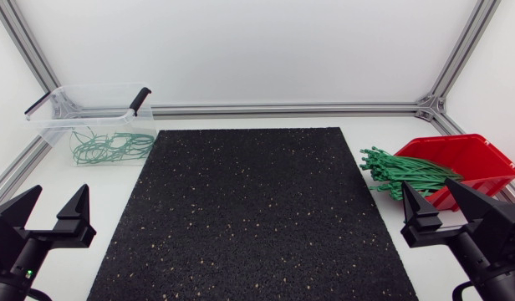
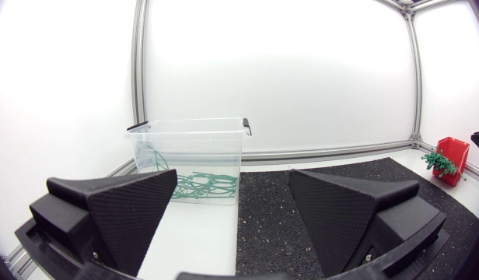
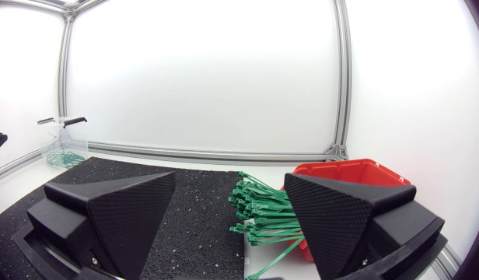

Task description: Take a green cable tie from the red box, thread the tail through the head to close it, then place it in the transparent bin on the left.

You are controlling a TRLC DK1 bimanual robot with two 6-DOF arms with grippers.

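Left gripper (image 1: 58,199) sits released at the table's near left corner, fingers spread wide with nothing between them, just beside the black mat (image 1: 249,209). Ahead of it, at the far left, stands the clear bin (image 1: 50,125), with closed green loops (image 1: 107,146) lying in it. Right gripper (image 1: 426,191) is likewise released and empty at the near right. Just ahead of it is the red box (image 1: 483,155), with a bundle of straight green ties (image 1: 404,171) sticking out of its open side and reaching to the mat's edge.

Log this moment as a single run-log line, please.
left gripper: open, empty | right gripper: open, empty | cable ties: spilling from red box | transparent bin: holds looped ties
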